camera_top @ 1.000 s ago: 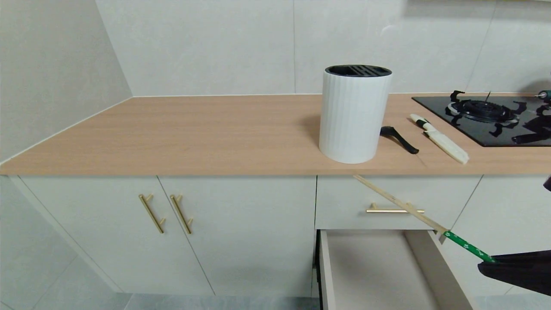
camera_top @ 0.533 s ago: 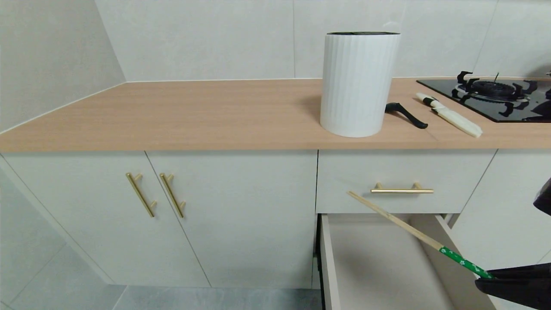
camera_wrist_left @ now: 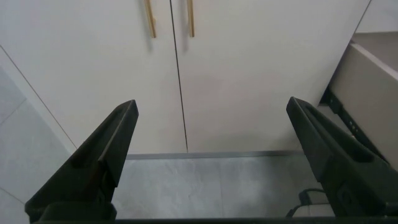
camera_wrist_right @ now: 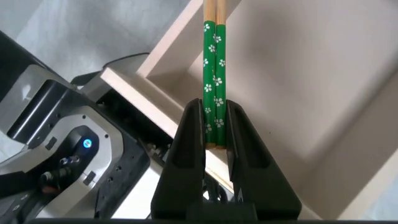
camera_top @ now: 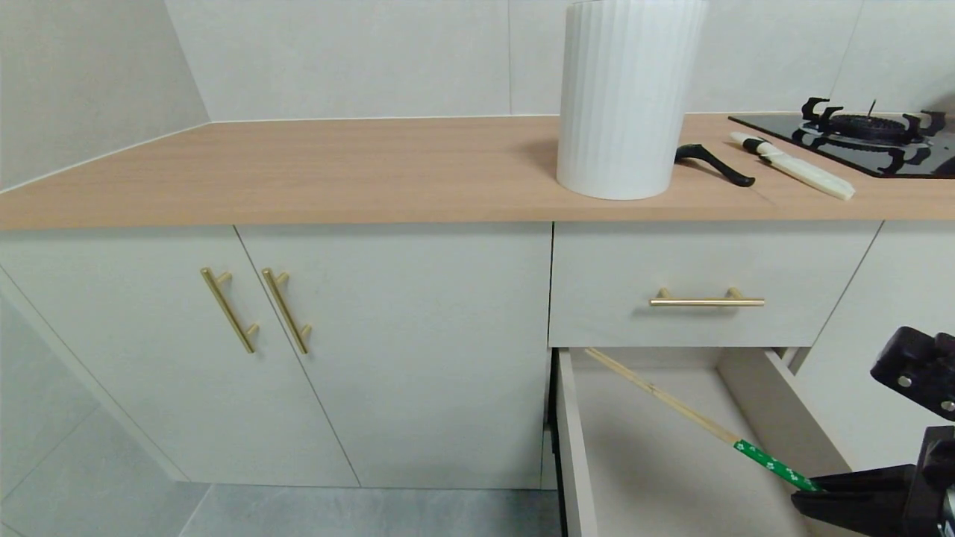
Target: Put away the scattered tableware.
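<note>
A pair of green-ended chopsticks (camera_top: 675,403) (camera_wrist_right: 215,68) is clamped at its green end by the right tool (camera_top: 806,498) (camera_wrist_right: 216,121), slanting over the open drawer (camera_top: 772,414) under the worktop (camera_top: 336,171). The left tool (camera_wrist_left: 210,111) is spread wide, holding nothing, near the cabinet doors (camera_wrist_left: 249,74).

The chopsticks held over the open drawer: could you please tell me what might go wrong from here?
1. The right gripper pinches the chopsticks only at their green ends, so the long free length could swivel or slip out.
2. Their far tips point toward the back corner of the open drawer, just below the closed drawer front; pushing forward might jam them there.
3. Released while tilted, they may land across the drawer's wall instead of flat inside.
</note>
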{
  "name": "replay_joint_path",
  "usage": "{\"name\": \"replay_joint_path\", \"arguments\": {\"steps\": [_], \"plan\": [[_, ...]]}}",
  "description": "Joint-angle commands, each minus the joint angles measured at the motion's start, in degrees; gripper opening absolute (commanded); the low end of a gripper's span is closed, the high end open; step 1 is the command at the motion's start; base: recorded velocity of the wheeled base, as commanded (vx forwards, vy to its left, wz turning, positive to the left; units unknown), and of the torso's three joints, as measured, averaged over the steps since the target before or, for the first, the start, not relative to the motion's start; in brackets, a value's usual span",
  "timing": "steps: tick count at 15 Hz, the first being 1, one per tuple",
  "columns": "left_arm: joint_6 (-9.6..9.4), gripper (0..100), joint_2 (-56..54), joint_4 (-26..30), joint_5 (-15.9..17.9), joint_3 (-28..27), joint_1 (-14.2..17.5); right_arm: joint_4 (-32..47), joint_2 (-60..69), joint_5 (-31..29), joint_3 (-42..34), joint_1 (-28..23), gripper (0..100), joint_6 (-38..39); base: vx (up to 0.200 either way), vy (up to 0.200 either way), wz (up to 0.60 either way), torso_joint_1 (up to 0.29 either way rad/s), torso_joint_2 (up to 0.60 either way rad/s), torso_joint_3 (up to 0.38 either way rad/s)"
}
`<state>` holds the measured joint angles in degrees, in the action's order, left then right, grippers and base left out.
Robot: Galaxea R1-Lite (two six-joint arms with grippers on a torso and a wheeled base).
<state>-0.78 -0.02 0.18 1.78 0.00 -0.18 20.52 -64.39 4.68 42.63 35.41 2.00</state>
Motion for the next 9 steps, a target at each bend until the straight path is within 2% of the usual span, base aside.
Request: {"name": "replay_joint_path", "arguments": {"steps": [1, 7, 9], "plan": [[-0.01, 100, 0.02, -0.01, -0.02, 0.0, 0.01, -0.65, -1.7, -0.02, -0.53, 0.01, 0, 0.02, 0.0, 0.0, 0.0, 0.0, 0.0, 0.0], [-0.01, 100, 0.02, -0.01, -0.02, 0.0, 0.01, -1.36, -12.78, -0.64, -0.44, -1.93, 0, 0.55, 0.0, 0.0, 0.0, 0.0, 0.0, 0.0], [-0.01, 100, 0.02, -0.01, 0.07, 0.0, 0.01, -1.36, -17.7, -0.64, 1.14, -6.41, 0, 0.73, 0.0, 0.0, 0.0, 0.0, 0.0, 0.0]]}}
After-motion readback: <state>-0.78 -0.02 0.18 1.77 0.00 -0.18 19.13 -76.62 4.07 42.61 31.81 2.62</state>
